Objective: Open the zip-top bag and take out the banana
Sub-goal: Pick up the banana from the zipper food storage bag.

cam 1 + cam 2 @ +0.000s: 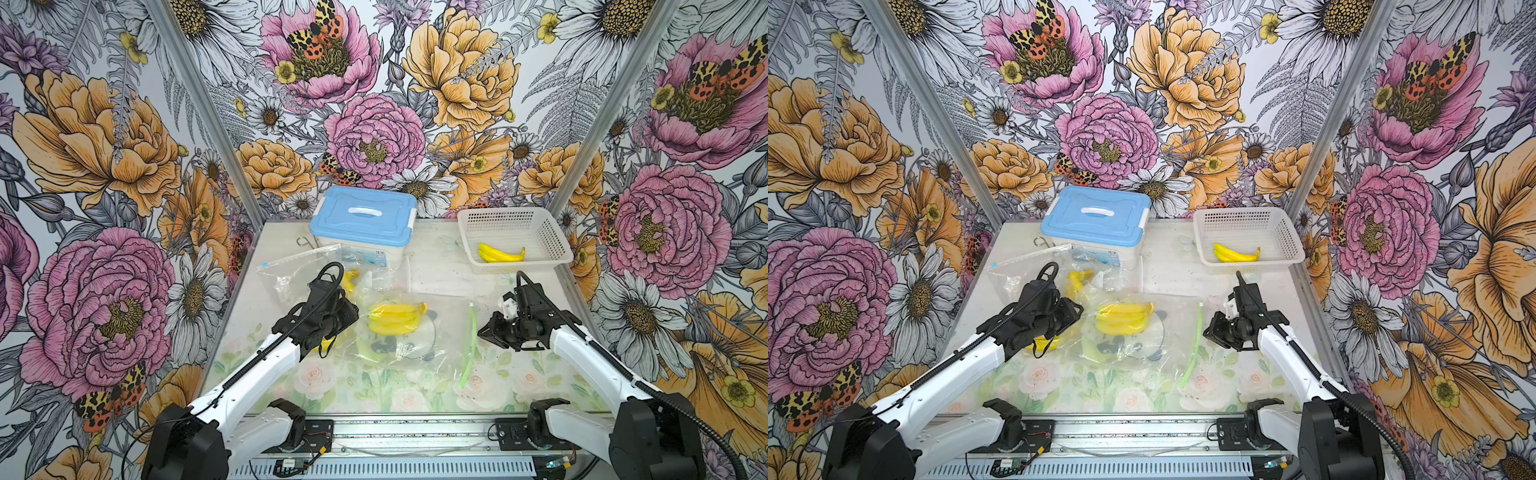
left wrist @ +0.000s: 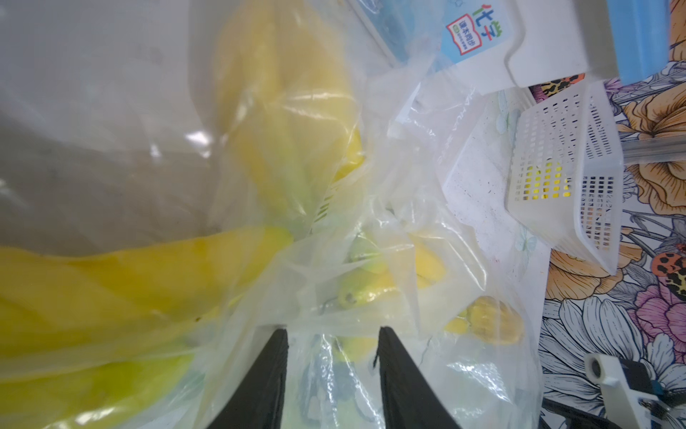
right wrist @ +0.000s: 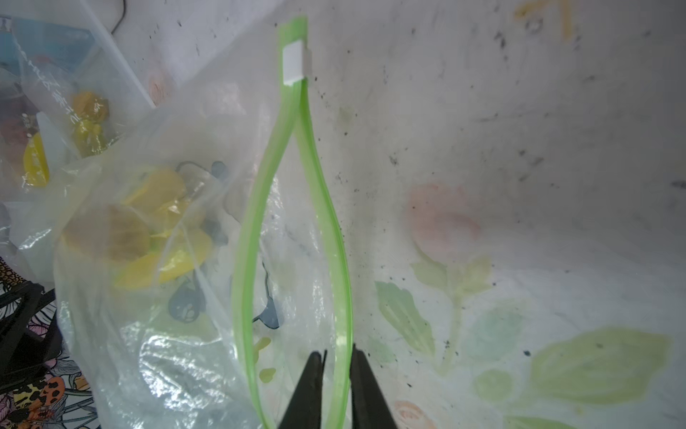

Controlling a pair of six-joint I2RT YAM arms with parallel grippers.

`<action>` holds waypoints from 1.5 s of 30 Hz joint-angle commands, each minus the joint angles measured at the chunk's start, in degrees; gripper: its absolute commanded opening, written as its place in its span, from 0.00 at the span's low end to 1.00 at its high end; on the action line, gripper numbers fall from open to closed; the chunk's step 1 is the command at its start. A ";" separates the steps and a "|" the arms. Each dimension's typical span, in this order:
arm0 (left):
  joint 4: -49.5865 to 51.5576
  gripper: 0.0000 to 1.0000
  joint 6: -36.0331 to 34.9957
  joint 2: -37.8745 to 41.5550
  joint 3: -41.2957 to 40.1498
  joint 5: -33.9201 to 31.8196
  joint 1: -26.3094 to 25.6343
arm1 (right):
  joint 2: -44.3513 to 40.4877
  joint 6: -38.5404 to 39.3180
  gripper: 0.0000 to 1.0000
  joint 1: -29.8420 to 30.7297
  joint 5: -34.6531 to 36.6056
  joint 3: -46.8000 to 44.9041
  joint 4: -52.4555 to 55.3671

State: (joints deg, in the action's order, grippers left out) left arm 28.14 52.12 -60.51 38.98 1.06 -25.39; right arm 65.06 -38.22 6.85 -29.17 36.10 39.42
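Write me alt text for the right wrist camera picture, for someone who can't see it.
The right gripper's two black fingers straddle one strip of the clear plastic zip-top bag's green zipper track, whose two strips bow apart into an open mouth. A white slider sits at the far end, with yellow bananas inside the bag.

**Thin film, hard plastic, worn print**

The zip-top bag [image 3: 156, 334] is clear, glossy plastic film, crinkled and catching highlights; its green zip strip [image 3: 345, 289] looks smooth and semi-translucent. The banana [image 1: 395, 318] inside has a smooth yellow skin. The basket [image 1: 513, 239] is matt white perforated plastic, the box lid [image 1: 365, 216] smooth blue plastic. The worktop [image 3: 519, 148] is a faded floral print, speckled and scuffed.
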 commanded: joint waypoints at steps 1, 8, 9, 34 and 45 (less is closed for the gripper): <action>-0.89 0.42 -0.01 1.27 -1.79 0.19 -0.43 | -0.29 -4.12 0.18 0.35 -5.34 -3.37 -5.12; -1.16 0.42 0.18 0.93 -1.98 -0.23 -1.42 | -2.42 -13.91 0.18 2.93 -11.81 -9.23 -21.80; -1.11 0.42 0.18 0.85 -1.92 -0.23 -1.60 | -2.48 -14.93 0.18 3.55 -12.38 -9.44 -23.24; -3.40 0.42 1.23 -1.72 -2.42 -0.95 -3.18 | 20.92 -31.63 0.45 18.52 -13.99 -7.76 -68.44; -5.38 0.41 1.16 -2.52 -3.34 -0.13 -2.69 | 22.45 -30.08 0.48 21.96 -13.34 -2.57 -65.69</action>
State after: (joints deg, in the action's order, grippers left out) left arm 24.99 52.58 -62.78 36.62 0.86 -28.27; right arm 86.65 -69.41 27.75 -43.33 31.24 -26.04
